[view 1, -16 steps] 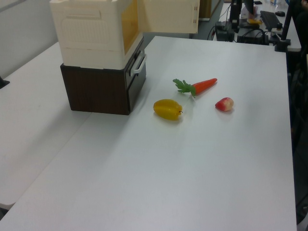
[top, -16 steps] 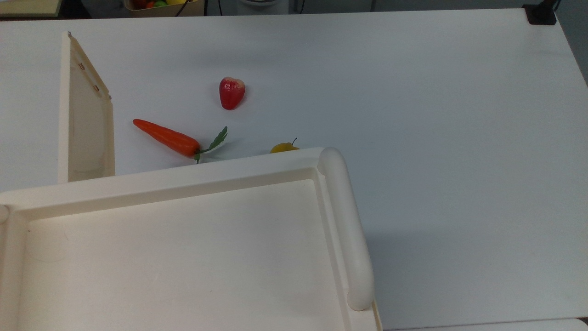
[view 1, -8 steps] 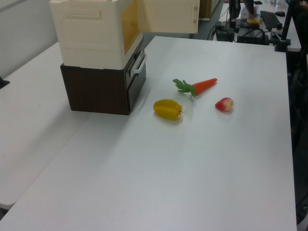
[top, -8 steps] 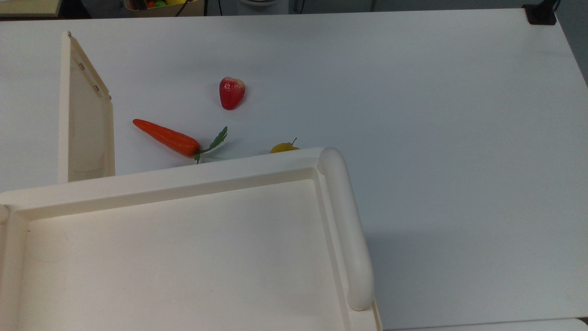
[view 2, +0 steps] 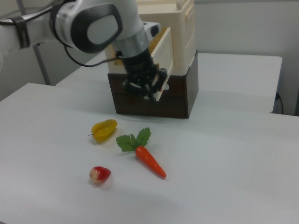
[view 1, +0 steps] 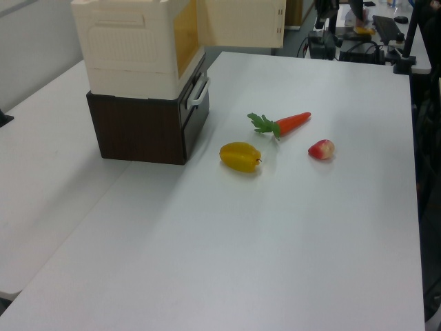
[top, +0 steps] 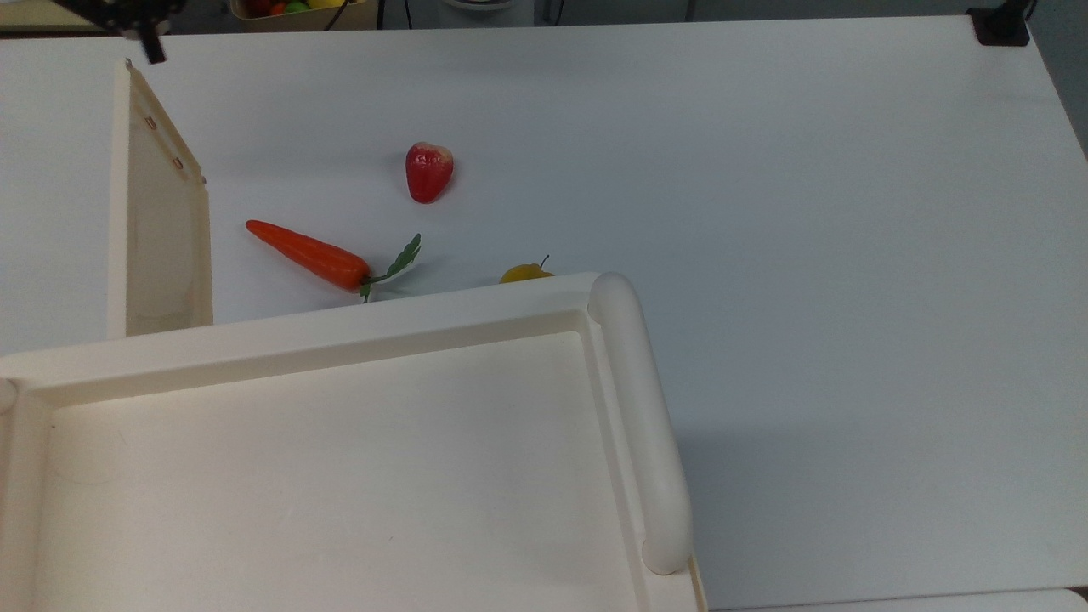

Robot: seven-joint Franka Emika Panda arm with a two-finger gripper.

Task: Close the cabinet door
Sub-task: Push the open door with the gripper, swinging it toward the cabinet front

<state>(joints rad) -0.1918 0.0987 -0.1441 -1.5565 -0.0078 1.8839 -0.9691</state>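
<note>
My cabinet door [top: 161, 229] stands swung wide open, hinged at the far end of the cream cabinet [view 1: 131, 48], its free edge pointing out over the table [top: 765, 212]. My gripper [view 2: 144, 88] hangs just off that free edge, at the top view's upper left; my fingers are together, with nothing between them. The cabinet sits on a dark brown base [view 1: 138, 131] with a pale handle on its front, and its open inside looks yellowish. In front of the cabinet, going by the left view's left to right, lie a yellow fruit [view 1: 240, 157], a carrot [view 1: 282, 123] with green leaves, and a red fruit [view 1: 321, 149], all apart from one another. Beyond the table's far end stand desks with dark equipment [view 1: 358, 34].
</note>
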